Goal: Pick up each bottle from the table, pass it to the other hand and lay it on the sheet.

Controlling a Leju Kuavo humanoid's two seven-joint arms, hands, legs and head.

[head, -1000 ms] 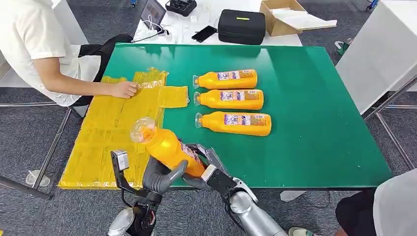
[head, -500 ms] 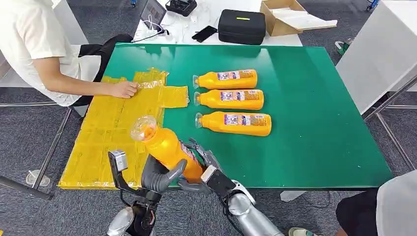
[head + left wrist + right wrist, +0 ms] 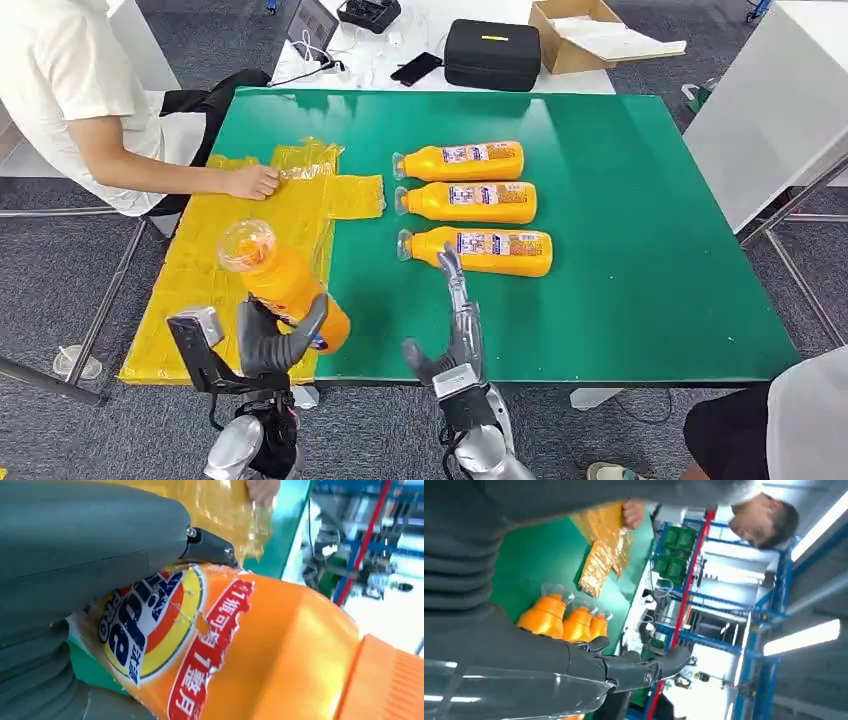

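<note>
My left robot hand [image 3: 268, 342] grips an orange bottle [image 3: 281, 282] at the lower left of the frame, cap tilted up-left over the yellow sheet [image 3: 225, 262]. My right robot hand [image 3: 455, 335] is empty at lower centre, fingers spread upward. Three bottles [image 3: 468, 206] lie side by side mid-frame on the green table [image 3: 640, 240].

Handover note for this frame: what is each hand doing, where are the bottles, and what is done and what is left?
Left hand grips one orange bottle, tilted, above the yellow sheet.
Right hand is open and holds nothing, near the table's front edge.
Three bottles lie in a row on the green table.
A person's hand rests on the sheet.
Done: handover of this bottle.
Left: lay it down, then the other three.
</note>
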